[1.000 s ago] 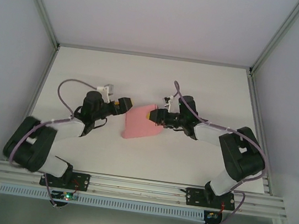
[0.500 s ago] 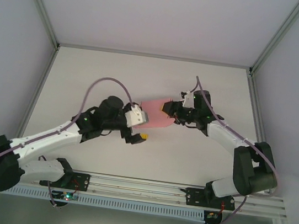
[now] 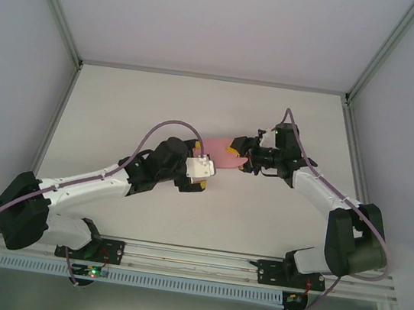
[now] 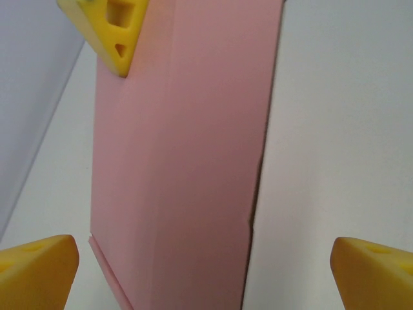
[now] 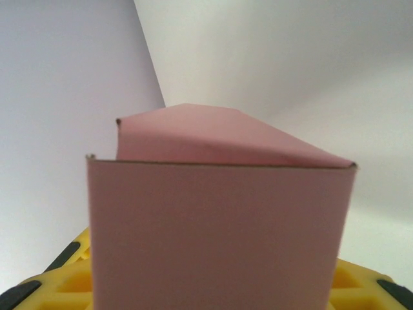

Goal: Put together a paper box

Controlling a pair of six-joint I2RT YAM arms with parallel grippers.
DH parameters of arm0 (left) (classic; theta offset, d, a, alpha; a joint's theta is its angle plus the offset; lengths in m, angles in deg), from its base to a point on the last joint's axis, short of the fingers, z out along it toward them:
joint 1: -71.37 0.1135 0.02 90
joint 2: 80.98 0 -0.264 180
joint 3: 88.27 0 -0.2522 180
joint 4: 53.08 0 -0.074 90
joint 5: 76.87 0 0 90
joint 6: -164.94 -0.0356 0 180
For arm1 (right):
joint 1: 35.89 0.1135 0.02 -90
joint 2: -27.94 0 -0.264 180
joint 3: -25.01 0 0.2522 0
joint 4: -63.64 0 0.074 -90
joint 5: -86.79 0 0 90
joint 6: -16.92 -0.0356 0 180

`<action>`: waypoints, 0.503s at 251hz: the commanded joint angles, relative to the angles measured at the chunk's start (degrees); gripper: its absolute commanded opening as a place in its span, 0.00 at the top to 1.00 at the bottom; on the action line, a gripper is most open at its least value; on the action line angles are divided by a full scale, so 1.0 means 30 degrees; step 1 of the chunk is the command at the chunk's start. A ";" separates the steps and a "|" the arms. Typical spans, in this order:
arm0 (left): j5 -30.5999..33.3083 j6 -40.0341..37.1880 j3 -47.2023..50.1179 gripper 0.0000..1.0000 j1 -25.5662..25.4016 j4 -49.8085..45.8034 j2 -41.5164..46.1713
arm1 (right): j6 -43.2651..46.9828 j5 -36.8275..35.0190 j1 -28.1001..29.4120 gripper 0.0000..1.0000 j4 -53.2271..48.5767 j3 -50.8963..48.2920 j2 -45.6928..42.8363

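The paper box (image 3: 218, 155) is pink card, folded into a flattish sleeve and held above the middle of the table. My right gripper (image 3: 235, 150) is shut on its right end. In the right wrist view the paper box (image 5: 219, 226) stands between my yellow fingers (image 5: 361, 287), with a folded panel rising behind its front face. My left gripper (image 3: 204, 172) is at the box's left end, open wide. From the left wrist the paper box (image 4: 187, 161) runs lengthwise between my left gripper's (image 4: 206, 274) spread fingertips (image 4: 35, 268), which do not touch it. A right finger (image 4: 113, 29) shows at the far end.
White table (image 3: 136, 106) inside a white-walled enclosure with metal frame posts (image 3: 54, 6). A rail (image 3: 192, 259) carrying both arm bases runs along the near edge. Both arms reach toward the table's middle.
The left arm has swung right and stretched out to the box's left end. The right gripper has carried the pink box up and to the right, turning it somewhat.
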 commanded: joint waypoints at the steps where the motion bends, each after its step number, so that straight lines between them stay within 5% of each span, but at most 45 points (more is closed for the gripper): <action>1: 0.0848 -0.0687 -0.0131 0.00 -0.0341 0.1633 -0.0223 | -0.2280 0.1280 -0.0106 0.52 0.1699 -0.0428 0.0006; 64: 0.2021 -0.1159 0.0251 0.22 -0.0357 0.3672 -0.0575 | -0.3838 0.2130 -0.0128 0.50 0.2761 -0.0750 0.0329; 126: 0.1896 -0.1024 0.0097 0.32 -0.0332 0.3273 -0.0784 | -0.5922 0.2684 -0.0129 0.51 0.5203 -0.1196 0.0539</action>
